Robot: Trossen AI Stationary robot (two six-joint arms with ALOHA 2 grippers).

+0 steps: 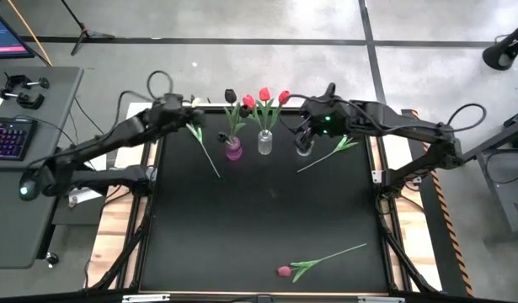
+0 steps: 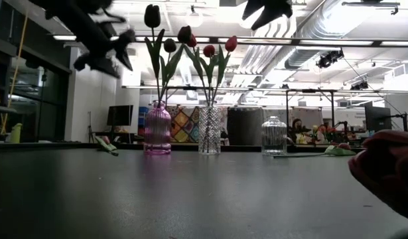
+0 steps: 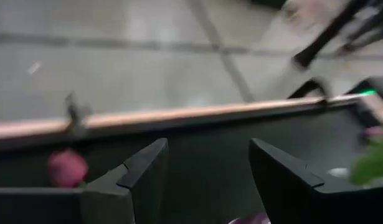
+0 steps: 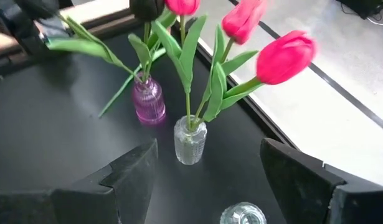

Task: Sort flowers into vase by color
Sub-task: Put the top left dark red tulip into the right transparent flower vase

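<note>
A pink tulip (image 1: 284,271) lies at the near edge of the black table (image 1: 259,227). Farther back, two loose stems lie beside the vases. At the far edge, the purple vase (image 1: 233,151) holds dark tulips (image 1: 231,96), the clear vase (image 1: 265,141) red tulips (image 1: 264,95), and the third vase (image 1: 303,146) stands empty. The left gripper (image 1: 194,124) and right gripper (image 1: 302,128) hover there, fingers spread.

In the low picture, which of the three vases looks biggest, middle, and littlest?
1. Middle clear vase, tallest.
2. Purple vase, nearly the same, so unsure.
3. Right clear vase, littlest.
All stand about equally far away.
</note>
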